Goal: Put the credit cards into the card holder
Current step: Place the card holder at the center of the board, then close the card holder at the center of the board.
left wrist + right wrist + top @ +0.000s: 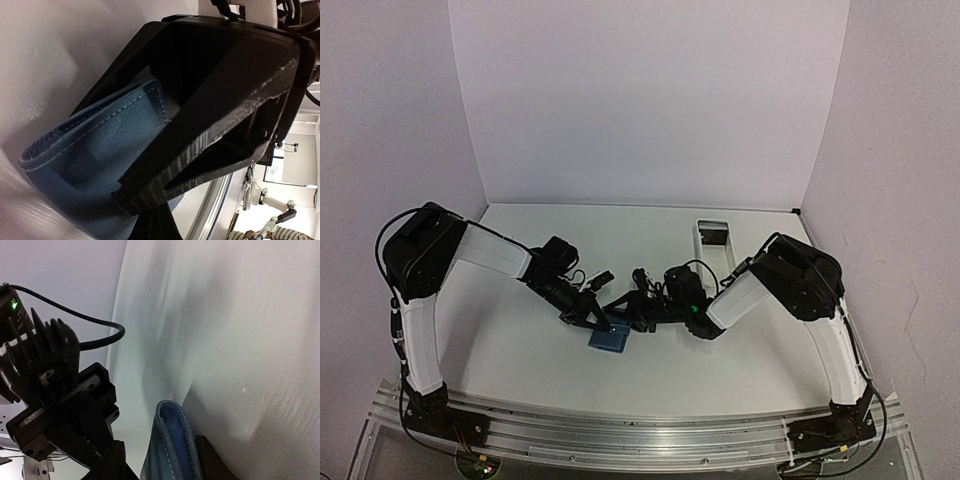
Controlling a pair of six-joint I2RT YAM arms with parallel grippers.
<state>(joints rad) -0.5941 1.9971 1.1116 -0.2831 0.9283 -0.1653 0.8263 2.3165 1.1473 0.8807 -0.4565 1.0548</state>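
Top view, just below the middle of the frame: blue card holder (611,341) on the white table (520,350), right where the two arms meet. Approached from the upper left by the left gripper (596,322) and from the right by the right gripper (623,322).

Left wrist view: pinched between the black left fingers (225,125), one along the card holder's upper left edge, the broad one across its right side. Stitched blue leather squeezed between them and bulging out toward the lower left of the frame, with a rounded edge at the far left.

Right wrist view: card holder's edge at bottom centre, standing up between the right fingers (207,462), with brighter blue inside the fold. Fingers spread here. Right-hand one touching or just beside the leather, cannot tell which. Left-hand one apart from it, with a strip of table showing between.

Upper right of the top view: long white tray (700,255), its near end right beside the right gripper, with something dark at its far end, too small to identify. Cannot tell from any view where the credit cards are.
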